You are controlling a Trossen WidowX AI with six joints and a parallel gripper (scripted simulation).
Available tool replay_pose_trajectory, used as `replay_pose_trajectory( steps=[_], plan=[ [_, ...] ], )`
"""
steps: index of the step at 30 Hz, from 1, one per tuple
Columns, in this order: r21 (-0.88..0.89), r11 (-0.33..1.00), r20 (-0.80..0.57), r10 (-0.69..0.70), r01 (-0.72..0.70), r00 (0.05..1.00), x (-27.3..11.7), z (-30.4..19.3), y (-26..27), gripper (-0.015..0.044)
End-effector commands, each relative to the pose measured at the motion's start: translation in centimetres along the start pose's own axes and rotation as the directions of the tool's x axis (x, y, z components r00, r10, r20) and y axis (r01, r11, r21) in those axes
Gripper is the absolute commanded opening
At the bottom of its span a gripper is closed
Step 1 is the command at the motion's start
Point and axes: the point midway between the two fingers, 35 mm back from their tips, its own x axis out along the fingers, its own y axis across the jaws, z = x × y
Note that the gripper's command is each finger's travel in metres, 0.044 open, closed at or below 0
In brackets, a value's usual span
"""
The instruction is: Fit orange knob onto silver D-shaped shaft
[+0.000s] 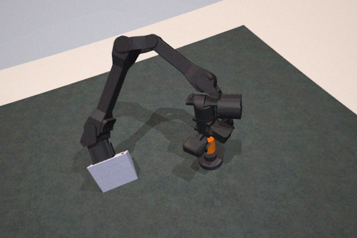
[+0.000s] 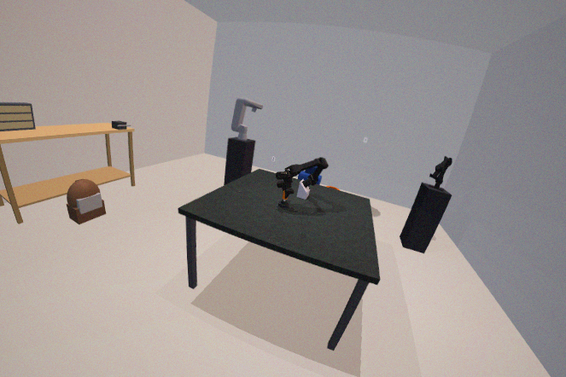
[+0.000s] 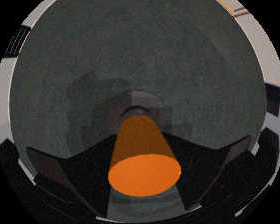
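Note:
The orange knob [image 1: 211,147] [image 2: 284,195] [image 3: 144,175] stands about upright over the round pedestal [image 1: 211,166] [image 2: 282,205] [image 3: 146,97]. My gripper [image 1: 209,141] [image 3: 139,137] is shut on the knob, with a finger on each side of it. The knob's lower end is right at the pedestal's dark raised centre in the top view. I cannot tell whether a small gap is left there. The silver shaft, the hole under the knob and both flat sides are hidden.
The dark green table [image 1: 156,207] [image 2: 318,230] carries the arm and the pedestal. A pale block [image 1: 114,173] [image 2: 303,190] stands at the arm's base, left of the pedestal in the top view. The arm's links arch above the table between base and gripper.

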Motion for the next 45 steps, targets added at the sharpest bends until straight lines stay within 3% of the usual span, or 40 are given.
replay_pose_trajectory(
  steps=[1, 21, 29, 45],
  plan=[
    [-0.035, 0.999, 0.001, 0.0, 0.0, 1.0, 0.12, -0.01, -0.02, 0.0],
    [-0.035, 0.999, 0.001, 0.0, 0.0, 1.0, -0.21, -0.01, 0.09, 0.0],
    [-0.242, 0.97, 0.001, 0.0, 0.001, 1.0, 0.0, 0.04, -0.01, 0.0],
    [-0.242, 0.97, 0.001, 0.0, 0.0, 1.0, 0.27, -0.03, 0.07, 0.0]
  ],
)
